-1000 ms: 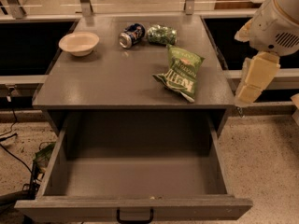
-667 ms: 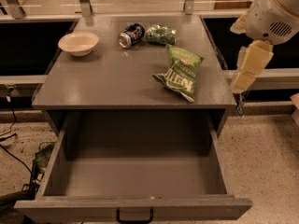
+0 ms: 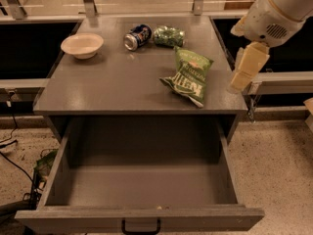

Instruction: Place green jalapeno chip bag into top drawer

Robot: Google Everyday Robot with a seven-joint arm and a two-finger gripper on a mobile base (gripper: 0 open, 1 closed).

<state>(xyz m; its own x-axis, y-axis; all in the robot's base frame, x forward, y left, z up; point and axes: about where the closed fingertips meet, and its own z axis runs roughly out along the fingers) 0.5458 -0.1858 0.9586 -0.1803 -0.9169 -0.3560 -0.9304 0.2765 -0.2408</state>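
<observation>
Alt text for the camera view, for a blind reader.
A green jalapeno chip bag lies on the right of a grey table, above the pulled-open top drawer; the robot's end effector hangs off the table's right edge, apart from the bag. A bowl, soda can and dark-green packet sit at the back.

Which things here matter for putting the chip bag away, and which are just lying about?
Job: green chip bag; open top drawer; gripper, beside the right edge of the table.
Lying about: bowl; soda can; dark-green packet.
</observation>
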